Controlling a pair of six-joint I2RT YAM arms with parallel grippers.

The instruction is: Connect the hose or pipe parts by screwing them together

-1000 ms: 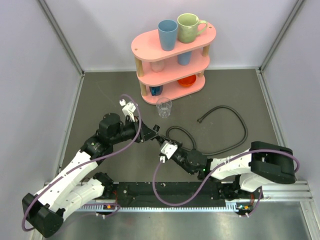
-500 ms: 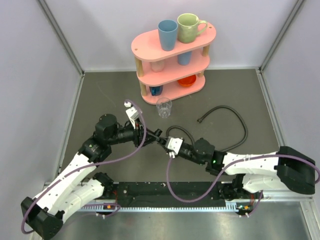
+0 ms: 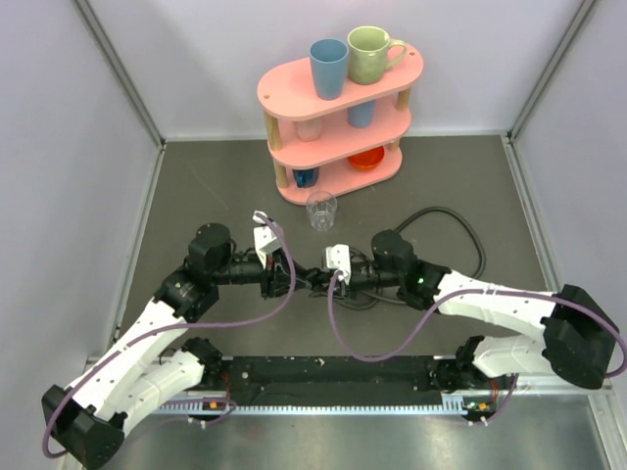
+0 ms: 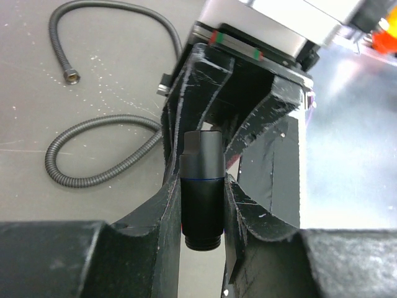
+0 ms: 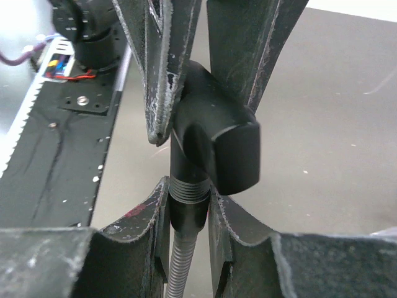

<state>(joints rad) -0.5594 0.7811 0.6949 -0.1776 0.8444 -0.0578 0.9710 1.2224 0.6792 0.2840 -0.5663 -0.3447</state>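
**Mating stage of the screw connection.** Your left hand (image 4: pixel 202 185) is clenching a black cylindrical fitting (image 4: pixel 201 214) between both fingers. It is gripping the fitting across the barrel, with the stepped end pointing away from the wrist. Your right hand (image 5: pixel 188 189) is grasping the threaded collar (image 5: pixel 188 205) at one end of the hose (image 3: pixel 460 223), and the ribbed grey tube is running back between the fingers toward the wrist.

The two hands are meeting nose to nose above the middle of the desk (image 3: pixel 196 196), with their fingers tip to tip. In the right wrist view the fitting is sitting directly on the collar, roughly in line with it. A few rings of thread are showing at the joint, so you appear to be seating or just starting the threads; how many turns are in cannot be told.

Judged from this, pick-up and alignment are done. Turning one part against the other until the thread is covered, and then letting go, are left.

The rest of the hose is lying on the desk. One loop is curling just beside the hands and a longer arc is sweeping out to the right. The free end (image 4: pixel 73 76) is resting apart from both hands. A clear glass (image 3: pixel 321 210) and a pink rack (image 3: pixel 338 93) are standing farther back.
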